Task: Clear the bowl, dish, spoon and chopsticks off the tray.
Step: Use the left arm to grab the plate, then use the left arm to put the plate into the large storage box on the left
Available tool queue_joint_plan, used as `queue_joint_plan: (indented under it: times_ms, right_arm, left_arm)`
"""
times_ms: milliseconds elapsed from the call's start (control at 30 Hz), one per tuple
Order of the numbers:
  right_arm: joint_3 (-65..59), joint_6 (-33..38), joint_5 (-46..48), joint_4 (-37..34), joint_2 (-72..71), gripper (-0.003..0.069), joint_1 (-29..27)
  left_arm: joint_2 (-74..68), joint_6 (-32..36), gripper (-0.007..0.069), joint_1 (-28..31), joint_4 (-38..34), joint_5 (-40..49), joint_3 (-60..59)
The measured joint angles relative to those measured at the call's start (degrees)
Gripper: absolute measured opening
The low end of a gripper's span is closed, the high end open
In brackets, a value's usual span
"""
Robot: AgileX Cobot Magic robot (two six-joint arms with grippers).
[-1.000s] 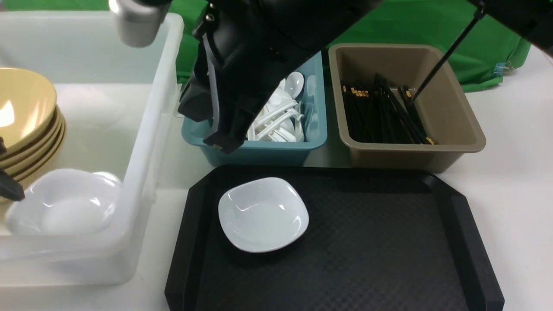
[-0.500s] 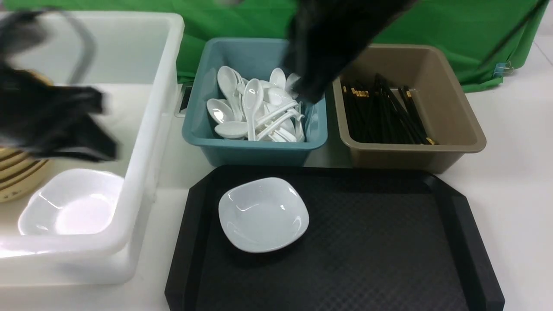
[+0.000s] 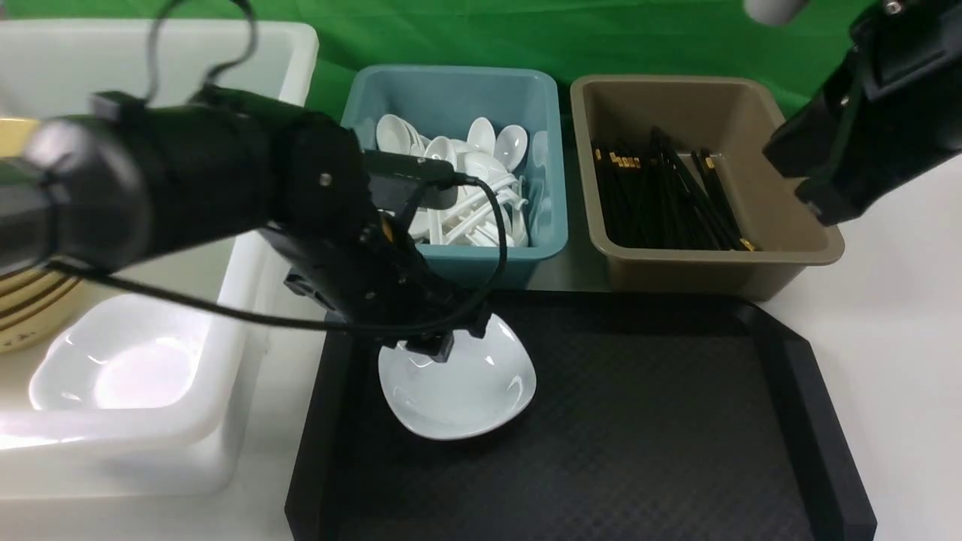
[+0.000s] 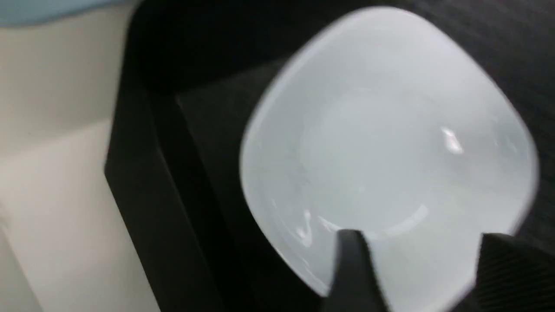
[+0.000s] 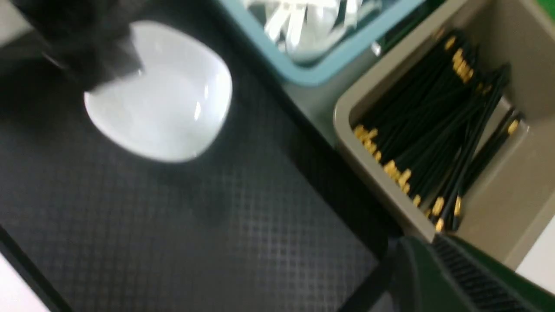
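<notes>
The white dish point(image 3: 466, 391) lies on the tray point(image 3: 639, 451), in its far left quarter. The left end effector point(image 4: 418, 236) hangs over the dish, fingers apart. The right end effector point(image 3: 823, 203), fingers together and empty, hangs beyond the tray's far right corner.

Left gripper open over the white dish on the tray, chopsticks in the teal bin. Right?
No: the chopsticks lie in the brown bin; the teal bin holds spoons, per the front view. The left gripper is open over the white dish on the tray.
</notes>
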State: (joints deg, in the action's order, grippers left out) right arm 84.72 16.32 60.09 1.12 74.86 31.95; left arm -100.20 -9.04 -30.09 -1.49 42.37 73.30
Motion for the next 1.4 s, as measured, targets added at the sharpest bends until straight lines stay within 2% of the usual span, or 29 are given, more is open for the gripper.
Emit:
queue_joint_plan:
  times_ms: [67, 133, 200, 333, 533, 633, 733, 767, 867, 900, 933, 1067, 1233, 1333, 1400]
  right_arm:
    - [-0.5, -0.1, -1.2, -0.4, -1.2, 0.0034, 0.0]
    - [-0.5, -0.1, -1.6, -0.6, -1.7, 0.0034, 0.0]
    - [-0.5, -0.1, -1.6, -0.7, -1.8, 0.0034, 0.0]
    - [-0.6, -0.1, -2.0, -0.7, -1.8, 0.0034, 0.0]
    - [-0.8, -0.1, -3.7, -0.8, -1.8, 0.0034, 0.0]
    - [-0.8, -0.1, -4.3, -1.1, -1.8, 0.0034, 0.0]
    - [-0.8, -0.1, -4.6, -1.1, -1.8, 0.0034, 0.0]
    - [-0.8, -0.1, -4.6, -1.1, -1.8, 0.0034, 0.0]
    - [-0.8, -0.1, -4.6, -1.1, -1.8, 0.0036, 0.0]
    - [-0.8, -0.1, -4.6, -1.1, -1.8, 0.0036, 0.0]
    - [-0.8, -0.1, -4.6, -1.1, -1.8, 0.0036, 0.0]
    - [-0.8, 0.1, -4.6, -1.1, -1.8, 0.004, 0.0]
    - [-0.8, 4.6, -4.6, -3.7, -1.8, 0.004, 0.8]
    - [0.7, 10.5, -5.6, -11.7, -0.7, 0.004, 2.3]
    - [1.9, 12.6, -6.0, -14.4, 0.2, 0.004, 3.0]
  left_arm:
    - [-2.8, 0.0, 0.0507, 0.7, 1.5, -0.8, 1.7]
    - [-4.9, 0.0, 0.0559, 1.5, 2.7, -1.2, 3.1]
    - [-6.6, -0.1, 0.058, 2.3, 2.9, -1.8, 4.1]
    - [-9.0, -0.1, 0.0584, 3.5, 3.0, -3.5, 4.9]
    - [-12.5, 2.5, 0.0545, 3.9, 1.2, -4.6, 5.1]
    - [-13.4, 3.8, 0.0514, 3.9, -1.4, -4.7, 5.1]
    - [-14.3, 4.4, 0.0426, 3.9, -3.7, -4.2, 5.1]
    - [-14.3, 4.4, 0.0419, 3.9, -3.8, -4.1, 5.1]
    - [-14.3, 4.4, 0.0212, 3.9, -5.0, -2.8, 5.2]
    - [-14.2, 4.3, 0.0204, 3.9, -5.2, -2.7, 5.2]
    - [-13.4, 4.3, 0.0158, 3.9, -6.3, -1.8, 5.4]
    - [-10.0, 4.9, 0.0053, 3.9, -9.8, 0.7, 5.6]
    - [-2.9, 7.5, 0.0015, 4.0, -11.6, 4.5, 5.4]
    - [5.3, 7.8, 0.0015, 6.7, -13.1, 6.2, 5.4]
    - [8.1, 7.8, 0.0015, 8.8, -13.8, 6.9, 5.4]
